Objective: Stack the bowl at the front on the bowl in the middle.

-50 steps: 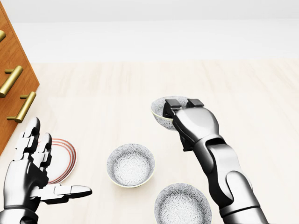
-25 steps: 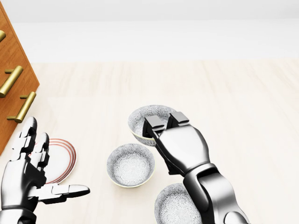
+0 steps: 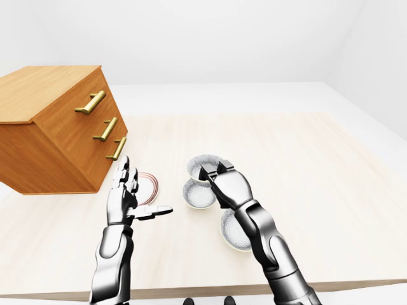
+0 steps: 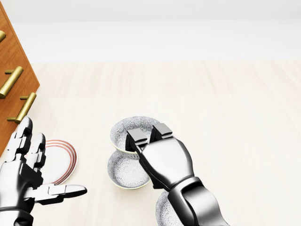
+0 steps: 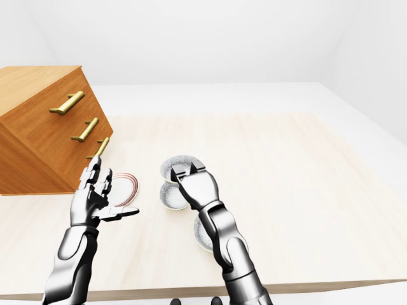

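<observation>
My right hand (image 4: 149, 134) is shut on the rim of a patterned grey bowl (image 4: 128, 128) and holds it tilted, just above the upper edge of the middle bowl (image 4: 126, 173) in the head view. Whether the two bowls touch, I cannot tell. Two fingers (image 4: 137, 137) hook over the held bowl's rim; the thumb is hidden. A third patterned bowl (image 3: 235, 235) sits nearer the bottom, mostly covered by my right forearm. My left hand (image 4: 44, 169) hovers open at the lower left, fingers spread, empty.
A white plate with red rings (image 4: 65, 160) lies left of the middle bowl, partly behind my left hand. A wooden drawer cabinet with brass handles (image 3: 60, 130) stands at the left. The pale wooden table's near edge (image 3: 356, 283) runs along the bottom.
My right hand has carried the bowl down and to the left, from the table's upper middle until it overlaps the middle bowl. The left hand drifted slightly to the left.
</observation>
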